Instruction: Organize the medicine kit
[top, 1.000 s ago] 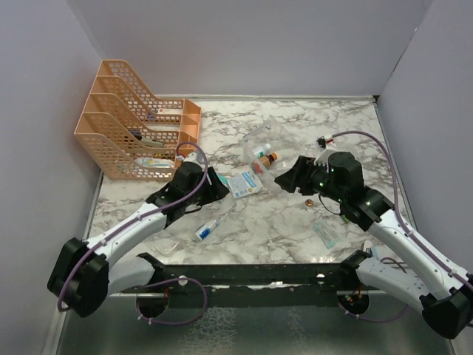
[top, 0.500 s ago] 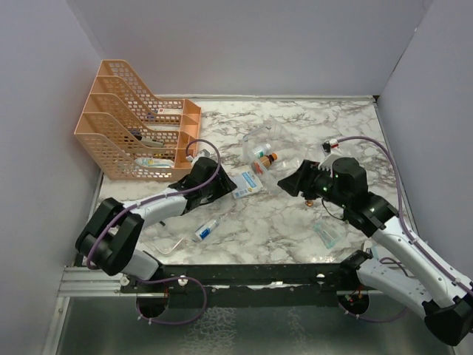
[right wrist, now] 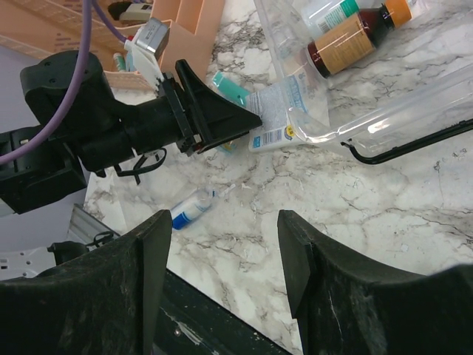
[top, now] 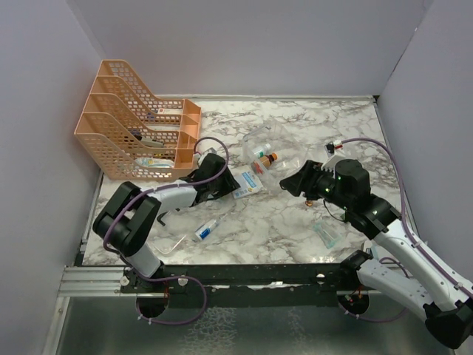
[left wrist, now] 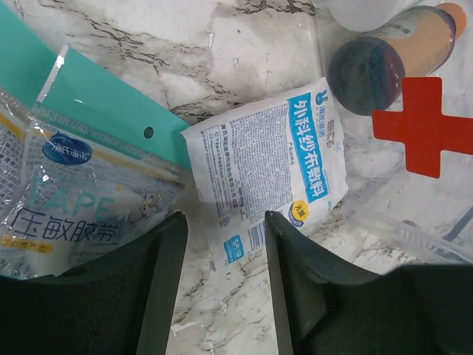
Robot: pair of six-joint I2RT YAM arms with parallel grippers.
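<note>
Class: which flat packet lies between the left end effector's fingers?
The white packet with blue lettering; the teal-topped tape packet lies off to one side.

One medicine kit (top: 275,133), two bottles (right wrist: 347,44), two packets (left wrist: 266,170), one file rack (top: 133,126)

Orange mesh file rack (top: 133,140) at far left, marble tabletop (top: 273,222), grey walls (top: 259,44).

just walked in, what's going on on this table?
The left gripper sits low over a white gauze packet lying beside the clear medicine kit. Its jaws stand apart on either side of the packet's near corner, not clamped on it. A teal tape packet lies next to it. The right gripper hovers open near the kit, holding nothing. A brown bottle shows inside the kit, and a small tube lies loose on the marble.
</note>
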